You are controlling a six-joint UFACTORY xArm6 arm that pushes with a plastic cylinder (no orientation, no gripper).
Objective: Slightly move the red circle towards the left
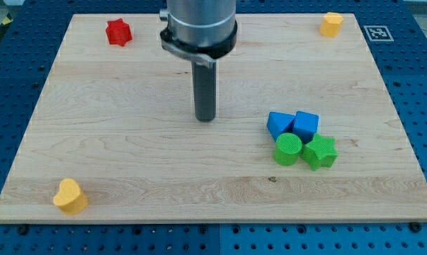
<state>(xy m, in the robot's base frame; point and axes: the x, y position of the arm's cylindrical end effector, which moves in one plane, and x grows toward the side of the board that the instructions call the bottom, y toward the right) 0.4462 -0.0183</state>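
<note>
Saw, in the camera view, a pale wooden surface [128, 142] with my tip [205, 119] set down a little above its middle, slightly toward the view's left of centre. Found the end effector [205, 88] to be one straight dark rod under a grey collar, with no parts to stand apart or together, clamped on nothing and touching no block. Made out a single red block [118, 32] close to the surface's top left corner, well apart from my tip, up and toward the view's left of it. Read its outline as star-like rather than round, so could not tell for certain that it was the circle named in the task. Noted a yellow block [331, 24] at the top right corner, shape hard to make out, and a yellow heart [70, 196] near the bottom left corner. Counted four blocks huddled together toward the right edge, below and to the view's right of my tip and clear of it. Picked out there a left blue block [279, 122] and a right blue block [306, 125] side by side, shapes unclear. Found just beneath them a green circle [288, 149] and a green star [319, 151], touching each other and the blue pair above.
</note>
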